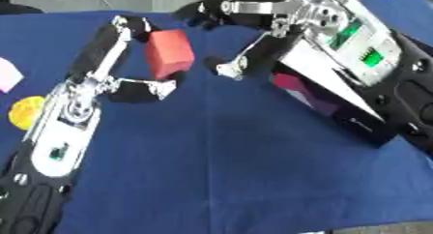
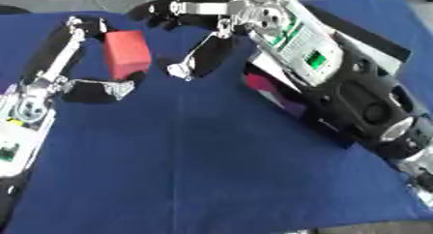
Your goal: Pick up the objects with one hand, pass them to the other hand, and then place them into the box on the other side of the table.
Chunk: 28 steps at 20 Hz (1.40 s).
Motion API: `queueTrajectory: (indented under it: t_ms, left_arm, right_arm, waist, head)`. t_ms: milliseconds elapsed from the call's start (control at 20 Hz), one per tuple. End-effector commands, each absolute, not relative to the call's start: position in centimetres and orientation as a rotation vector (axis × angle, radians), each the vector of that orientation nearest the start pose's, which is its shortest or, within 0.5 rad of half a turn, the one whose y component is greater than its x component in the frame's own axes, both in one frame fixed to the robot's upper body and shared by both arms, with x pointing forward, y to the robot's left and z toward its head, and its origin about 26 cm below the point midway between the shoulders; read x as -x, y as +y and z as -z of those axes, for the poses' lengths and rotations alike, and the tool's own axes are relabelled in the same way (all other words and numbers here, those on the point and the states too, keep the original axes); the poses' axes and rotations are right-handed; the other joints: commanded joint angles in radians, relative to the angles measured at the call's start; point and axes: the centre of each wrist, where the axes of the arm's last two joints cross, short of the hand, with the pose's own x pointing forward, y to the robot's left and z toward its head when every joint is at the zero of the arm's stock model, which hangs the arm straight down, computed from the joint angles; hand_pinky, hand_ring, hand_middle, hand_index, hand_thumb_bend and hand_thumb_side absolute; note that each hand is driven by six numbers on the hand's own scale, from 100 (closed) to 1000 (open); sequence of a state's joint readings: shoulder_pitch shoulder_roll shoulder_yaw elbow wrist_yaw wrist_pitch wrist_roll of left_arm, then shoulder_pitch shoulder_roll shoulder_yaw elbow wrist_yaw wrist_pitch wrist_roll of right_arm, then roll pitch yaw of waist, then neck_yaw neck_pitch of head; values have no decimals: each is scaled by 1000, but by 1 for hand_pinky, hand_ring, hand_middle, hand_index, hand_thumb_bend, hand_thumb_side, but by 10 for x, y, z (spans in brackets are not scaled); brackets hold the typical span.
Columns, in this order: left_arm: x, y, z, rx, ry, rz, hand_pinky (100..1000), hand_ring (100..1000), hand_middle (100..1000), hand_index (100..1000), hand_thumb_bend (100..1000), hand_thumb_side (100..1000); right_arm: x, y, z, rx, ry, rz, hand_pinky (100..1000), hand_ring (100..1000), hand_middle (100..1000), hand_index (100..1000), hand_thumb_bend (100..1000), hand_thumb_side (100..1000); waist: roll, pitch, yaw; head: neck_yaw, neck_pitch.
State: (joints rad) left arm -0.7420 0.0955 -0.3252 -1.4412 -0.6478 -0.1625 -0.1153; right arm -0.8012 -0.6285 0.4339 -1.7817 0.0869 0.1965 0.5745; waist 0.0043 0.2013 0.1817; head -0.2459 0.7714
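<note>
— Near the table's point(image 1: 211, 170) far edge, where's the red block point(image 1: 169, 53)?
— Pinched between the left hand's point(image 1: 127, 59) fingers and thumb.
— The right hand point(image 1: 253, 30)?
— Just beside it, fingers spread, not touching.

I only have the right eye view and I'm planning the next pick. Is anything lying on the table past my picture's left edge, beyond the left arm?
Observer: Yes. A yellow round object lies on the blue tablecloth, just left of the left hand that holds the red block.
Operator: Is anything else out there?
Observer: A pale pink object sits farther back than the yellow one. The view's left edge cuts it off, so I cannot tell its shape.
</note>
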Motion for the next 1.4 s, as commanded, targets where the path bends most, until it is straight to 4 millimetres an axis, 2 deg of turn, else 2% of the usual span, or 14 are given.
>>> queueTrajectory:
  t_ms: [50,700,1400]
  left_arm:
    - [-390,90,-192,-357,-2263,1221,662,555,451,500,100,176]
    - [-390,83,-193,-352,-2292,1226,660,554,450,501,100,182]
    - [-391,75,-191,-281,-2299,1196,654,544,437,493,100,262]
  right_arm:
    - [-348,-185,-285,154,-1755,-1626,977,1000,1000,1000,100,100]
    - [-356,-186,-282,175,-1746,-1657,981,1000,1000,1000,100,100]
    - [-361,-186,-279,175,-1731,-1654,983,1000,1000,1000,100,143]
  waist:
    - [6,-8,2]
    - [-4,-2,11]
    - [-7,2,13]
  head:
    - [-5,-1]
    - [-16,-1]
    - [-22,-1]
